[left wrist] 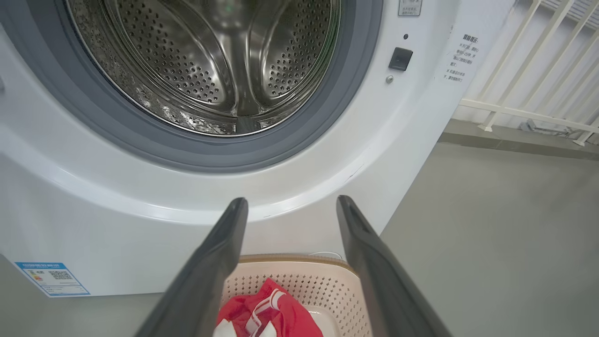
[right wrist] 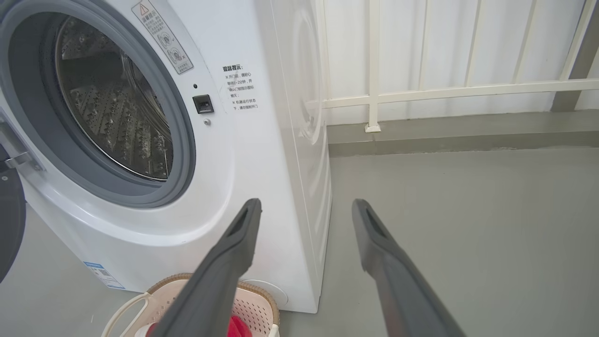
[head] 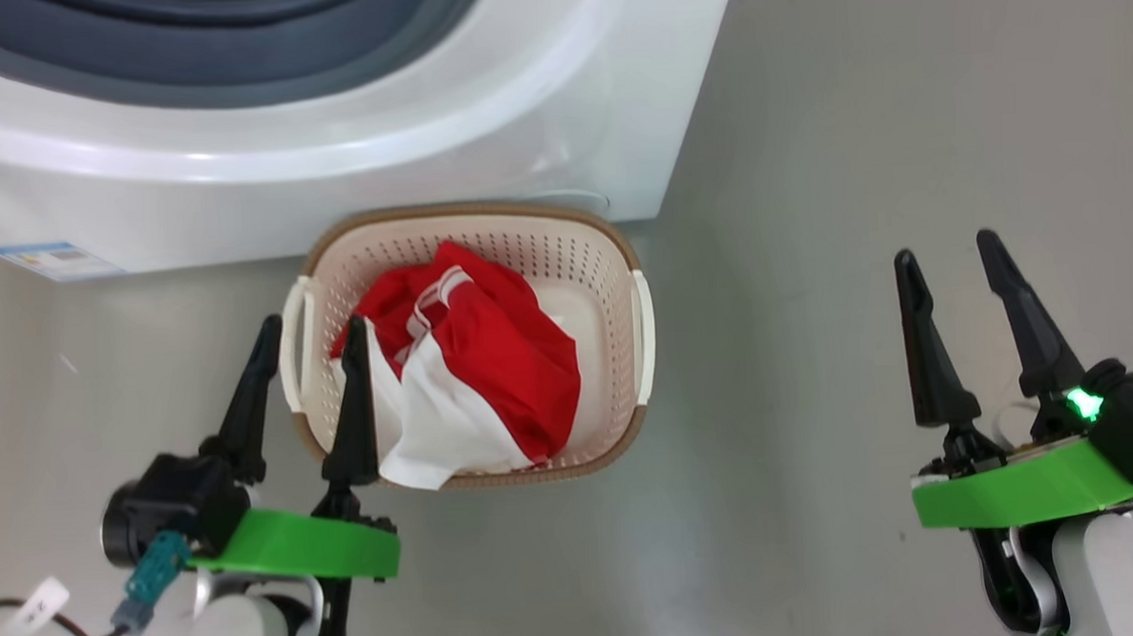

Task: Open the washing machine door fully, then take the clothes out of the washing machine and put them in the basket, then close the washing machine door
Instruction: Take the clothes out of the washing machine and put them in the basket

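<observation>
Inside the basket you have the clothes: a red garment with white trim heaped on white fabric, one white corner draped over the near rim. The basket sits on the grey floor, right against the washing machine front; contact cannot be told. The steel drum is uncovered. Your left gripper hovers by the basket's left handle, fingers spread, holding nothing. Your right gripper is well apart over the floor, likewise spread and empty.

clothes in the basket, basket on the floor before the washing machine, perhaps touching it
</observation>
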